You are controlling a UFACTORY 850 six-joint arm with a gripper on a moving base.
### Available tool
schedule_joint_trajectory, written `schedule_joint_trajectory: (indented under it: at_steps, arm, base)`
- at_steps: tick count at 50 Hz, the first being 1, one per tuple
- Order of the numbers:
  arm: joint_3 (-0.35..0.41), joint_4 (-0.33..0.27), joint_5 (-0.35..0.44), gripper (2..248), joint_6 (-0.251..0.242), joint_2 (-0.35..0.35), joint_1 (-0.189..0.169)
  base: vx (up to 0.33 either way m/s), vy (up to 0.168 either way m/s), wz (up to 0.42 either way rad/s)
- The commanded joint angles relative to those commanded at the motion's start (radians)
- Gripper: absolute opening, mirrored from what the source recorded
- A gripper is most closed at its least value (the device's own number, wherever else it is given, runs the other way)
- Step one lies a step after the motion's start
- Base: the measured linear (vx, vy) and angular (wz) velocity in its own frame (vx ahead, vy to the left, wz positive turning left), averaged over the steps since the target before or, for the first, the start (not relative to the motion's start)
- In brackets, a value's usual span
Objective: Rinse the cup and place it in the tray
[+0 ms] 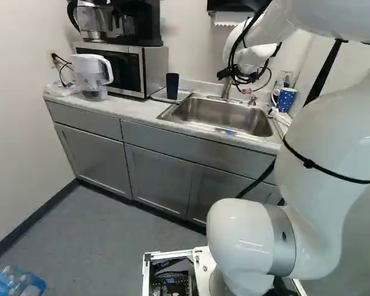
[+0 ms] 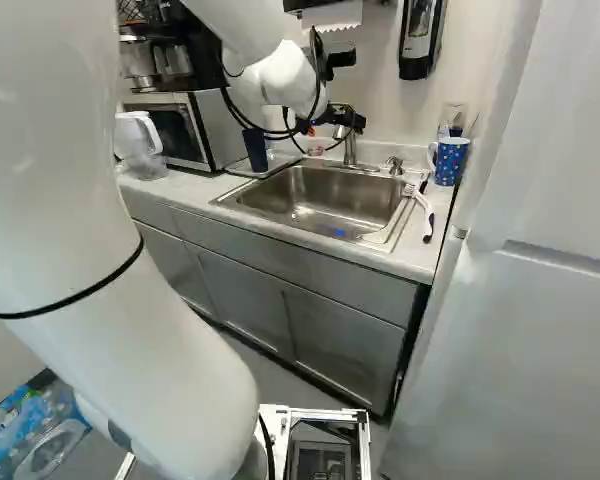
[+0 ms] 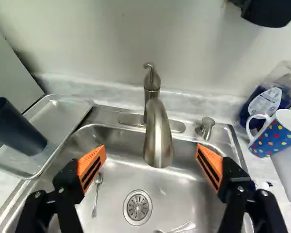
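Over the sink, my gripper (image 2: 332, 126) shows beside the faucet in the right base view. In the wrist view the gripper (image 3: 151, 152) stands wide open, holding nothing; the faucet (image 3: 158, 138) shows between its orange pads. A dark cup (image 3: 15, 128) stands upright in the metal tray (image 3: 52, 104) beside the sink; the same cup (image 1: 172, 86) shows in the left base view. A blue mug with colourful dots (image 3: 276, 133) is on the counter at the sink's other side, by the wall. I cannot tell whether either is wet.
The sink basin (image 3: 162, 194) holds a spoon (image 3: 96, 194) and another utensil near the drain. A white-handled brush (image 2: 420, 205) lies beside the sink. A microwave (image 1: 126, 68) and water pitcher (image 1: 92, 75) stand beyond the tray. A tall white surface (image 2: 540, 330) rises at the counter's end.
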Motion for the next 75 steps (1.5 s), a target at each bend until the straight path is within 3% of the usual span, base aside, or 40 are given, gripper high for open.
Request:
schedule_joint_trajectory:
  at_steps: [28, 58, 75]
  arm:
    - [0.068, 0.0, -0.198, 247, 0.0, 0.069, -0.012]
    - [0.071, 0.0, -0.439, 247, 0.0, 0.071, -0.012]
    - [0.071, 0.0, -0.46, 247, 0.0, 0.071, -0.012]
  base:
    - [0.0, 0.0, 0.0]
    - [0.0, 0.0, 0.0]
    - [0.0, 0.0, 0.0]
